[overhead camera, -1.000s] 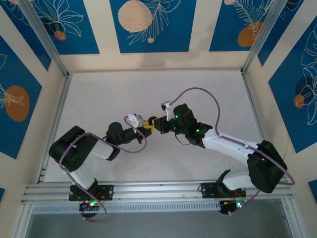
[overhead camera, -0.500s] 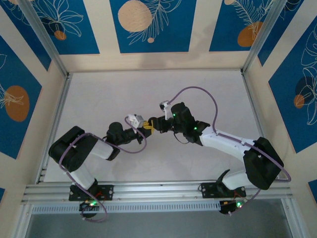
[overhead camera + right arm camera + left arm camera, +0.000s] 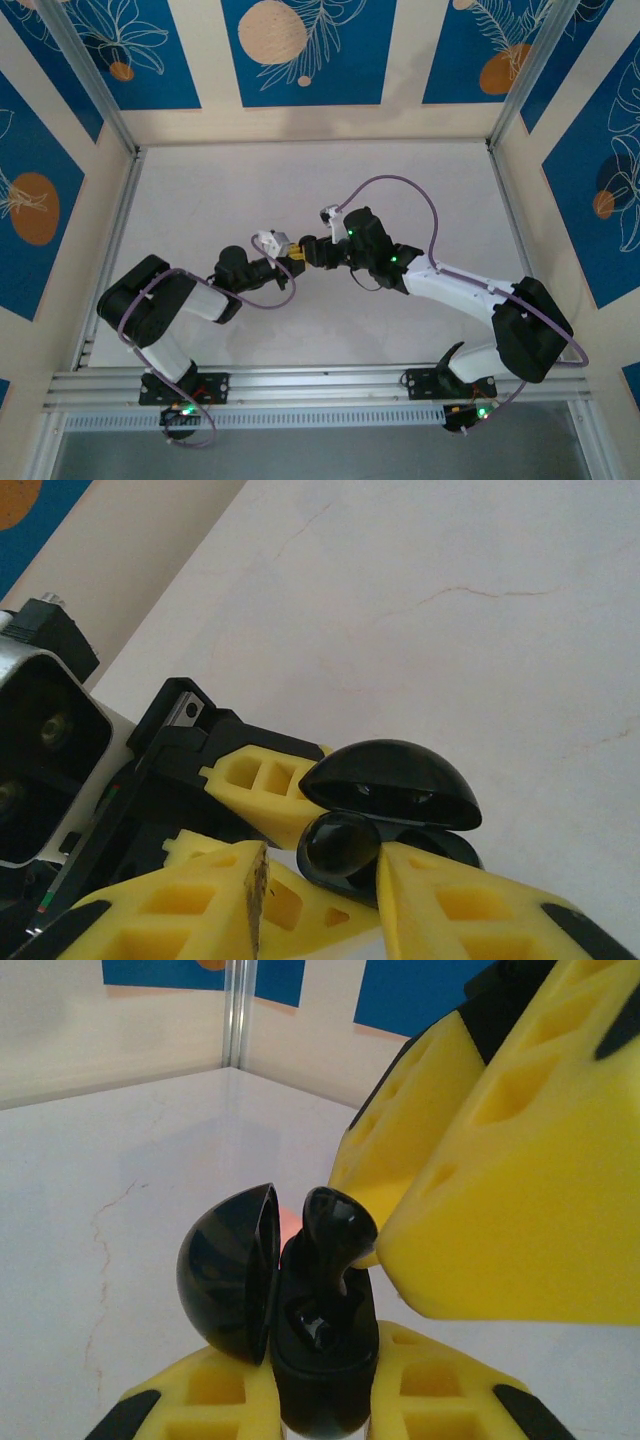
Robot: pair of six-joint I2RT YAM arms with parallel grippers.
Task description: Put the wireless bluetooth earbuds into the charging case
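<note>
A black charging case (image 3: 322, 1365) stands upright between my left gripper's (image 3: 320, 1405) yellow fingers (image 3: 200, 1400), which are shut on its body. Its domed lid (image 3: 228, 1272) hangs open to the left. A black earbud (image 3: 336, 1228) sits in the case with its head sticking out of the top. My right gripper (image 3: 322, 900) is over it with the jaws parted. One yellow finger (image 3: 470, 910) touches the earbud (image 3: 340, 845); the other finger (image 3: 170, 910) stands off it. The lid (image 3: 392, 778) shows just beyond. Both grippers meet at mid-table, left (image 3: 288, 258) and right (image 3: 306, 250).
The white tabletop (image 3: 300, 190) is bare around the arms, with hairline cracks (image 3: 480, 592) in it. Aluminium rails (image 3: 110, 250) and blue patterned walls close the workspace on three sides. A purple cable (image 3: 400, 185) loops over the right arm.
My right gripper's jaws have parted around the earbud, and the right arm has edged slightly left. The left arm holds the case still.
</note>
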